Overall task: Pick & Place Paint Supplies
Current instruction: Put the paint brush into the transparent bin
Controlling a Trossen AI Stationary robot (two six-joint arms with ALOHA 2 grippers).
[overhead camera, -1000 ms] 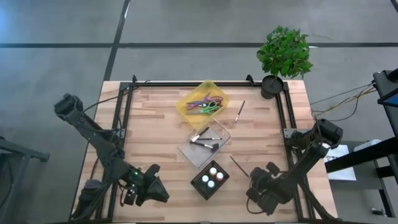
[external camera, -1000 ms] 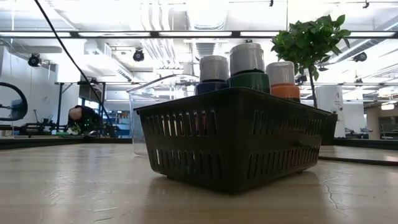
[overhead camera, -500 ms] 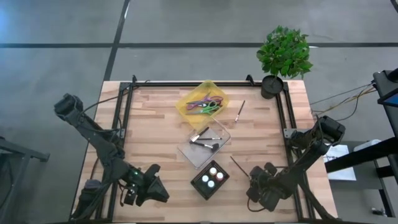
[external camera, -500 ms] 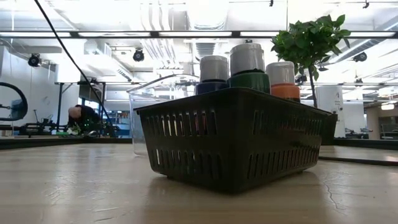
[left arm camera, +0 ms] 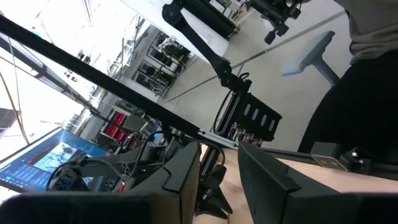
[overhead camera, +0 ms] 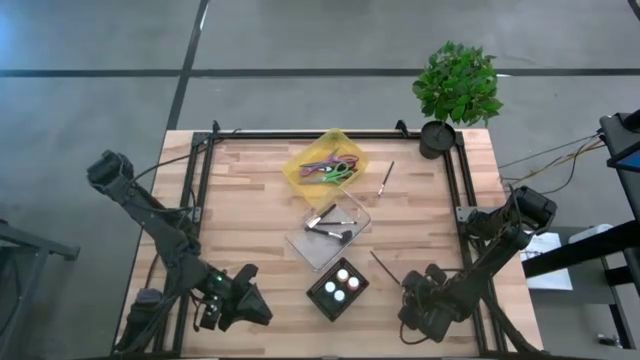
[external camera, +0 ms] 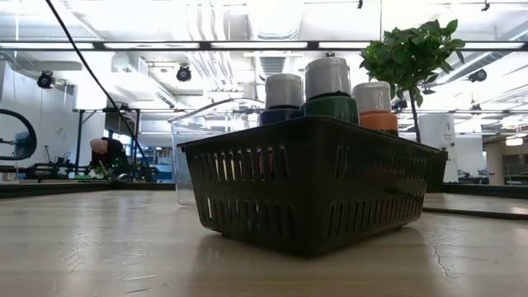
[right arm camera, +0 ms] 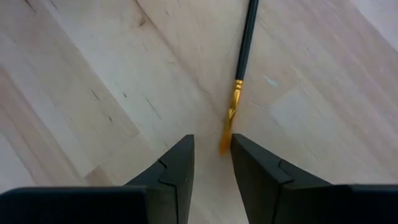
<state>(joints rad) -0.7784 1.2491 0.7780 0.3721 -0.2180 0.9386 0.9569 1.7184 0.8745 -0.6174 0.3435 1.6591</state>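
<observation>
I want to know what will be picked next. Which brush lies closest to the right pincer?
The dark-handled brush lying loose on the table beside the black basket; its tip sits right before the right pincer. The other brushes lie farther away.

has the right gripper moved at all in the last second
Yes, slightly. In the high view the right gripper has edged toward the table's near edge, a little farther from the black basket, above the loose brush.

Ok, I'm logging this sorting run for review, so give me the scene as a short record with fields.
right gripper: open, low over the table, brush tip between its fingers
loose brush: flat on the wood, not held
left gripper: near table corner, holding nothing
black basket: holds four paint bottles
clear tray: holds brushes
second loose brush: beside the yellow bin
</observation>
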